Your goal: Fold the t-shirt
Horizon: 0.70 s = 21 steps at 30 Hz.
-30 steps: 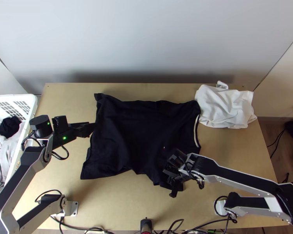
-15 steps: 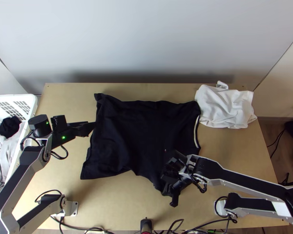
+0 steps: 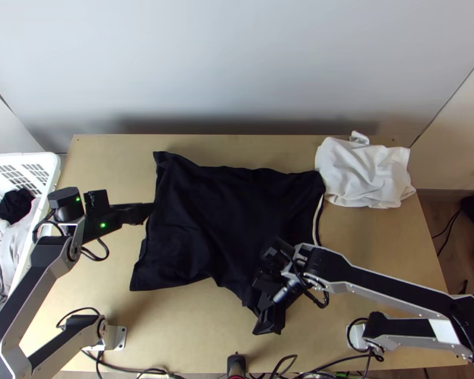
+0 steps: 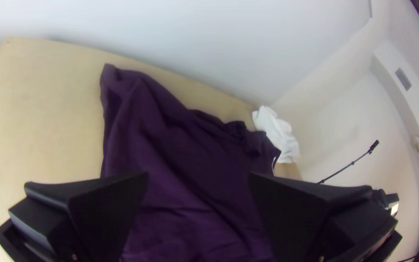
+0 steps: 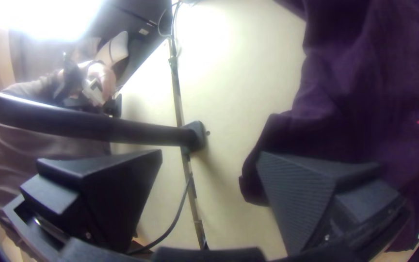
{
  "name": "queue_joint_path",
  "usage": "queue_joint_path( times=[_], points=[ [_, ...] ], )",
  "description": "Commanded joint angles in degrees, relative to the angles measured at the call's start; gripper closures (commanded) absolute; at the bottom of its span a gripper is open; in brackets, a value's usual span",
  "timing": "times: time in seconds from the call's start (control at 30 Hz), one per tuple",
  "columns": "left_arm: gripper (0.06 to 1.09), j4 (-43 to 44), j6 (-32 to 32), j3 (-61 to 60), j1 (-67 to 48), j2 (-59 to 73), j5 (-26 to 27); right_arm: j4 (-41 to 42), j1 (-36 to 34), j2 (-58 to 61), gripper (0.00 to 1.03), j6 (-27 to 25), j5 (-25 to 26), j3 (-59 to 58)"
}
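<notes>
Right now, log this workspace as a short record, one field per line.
garment: dark t-shirt, mostly flat, lightly creased, near edge uneven
trim: white line along its right edge
left gripper: open, at the shirt's left edge
right gripper: open, at the shirt's near edge
other cloth: white, bunched, table's far right corner
basket: white, left of the table, holding light and dark cloth
surface: light wooden table

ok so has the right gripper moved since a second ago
Yes: in the top view, the right gripper has moved closer to the near edge of the table.
</notes>
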Motion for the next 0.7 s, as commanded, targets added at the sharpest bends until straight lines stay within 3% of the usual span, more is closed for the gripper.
queue_joint_path(
  times=[0.0,0.07,0.2,0.3,0.47,0.57,0.67],
  points=[
    [0.1,-16.45,5.77,2.31,0.18,0.16,-1.61,-0.57,-3.29,0.39,0.04,-0.26,-0.67,1.02],
    [0.11,-22.69,7.97,3.36,0.27,0.16,-1.52,-0.57,-4.35,0.39,0.04,-0.18,-0.58,1.28],
    [0.11,-23.57,4.63,4.33,0.79,3.5,-2.58,-0.05,-9.71,2.32,0.04,0.0,0.83,3.56],
    [0.11,-19.88,0.67,6.35,-0.17,8.77,-6.8,1.01,-16.04,5.57,0.04,3.08,3.38,8.57],
    [0.11,-15.75,-2.14,10.22,-0.35,13.6,-8.11,0.39,-30.36,8.21,0.04,7.03,3.73,18.59],
    [0.11,-12.76,-3.98,11.27,-0.35,14.57,-8.29,0.39,-38.54,8.56,0.04,7.03,4.34,23.16],
    [0.11,-7.57,-6.36,12.33,-0.88,16.5,-8.9,0.48,-44.07,10.93,0.04,5.54,8.21,27.38]
  ],
)
